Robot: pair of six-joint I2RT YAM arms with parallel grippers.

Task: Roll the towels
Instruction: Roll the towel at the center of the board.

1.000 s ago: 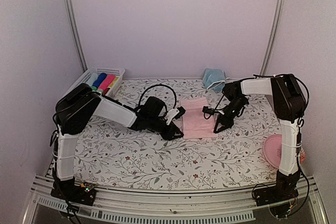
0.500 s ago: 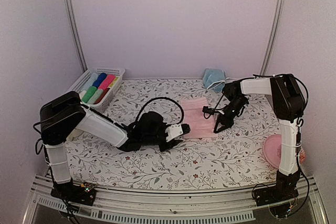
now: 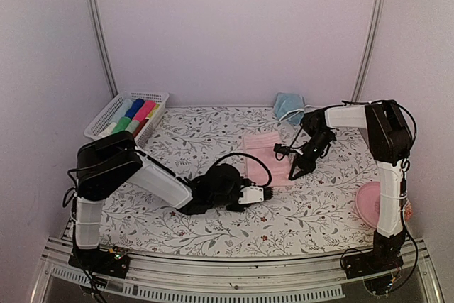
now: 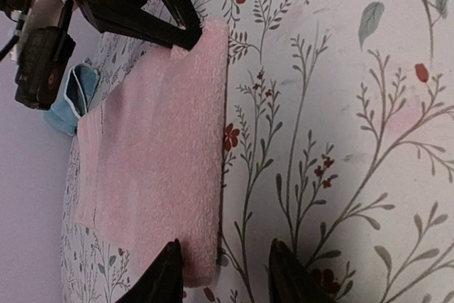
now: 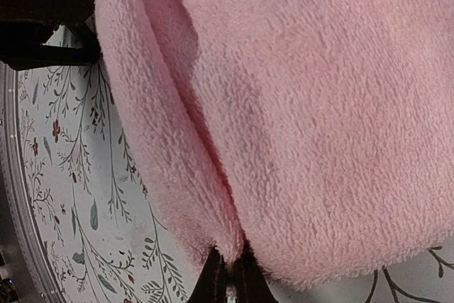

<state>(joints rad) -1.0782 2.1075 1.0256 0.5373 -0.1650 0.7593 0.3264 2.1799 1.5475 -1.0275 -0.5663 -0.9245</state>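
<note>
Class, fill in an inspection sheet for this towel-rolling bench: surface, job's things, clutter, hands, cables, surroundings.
Surface: table under a floral cover, lying flat.
Job's things: pink towel folded flat at centre, not yet rolled; rolled towels in a white basket at the far left.
Clutter: blue cloth at the far edge; pink plate near the right arm's base.
Hands: left hand open at the towel's near corner; right hand shut on the towel's edge.
Cables: black cable loops from the left arm over the towel.
Surroundings: plain walls; metal rails in the back corners.
</note>
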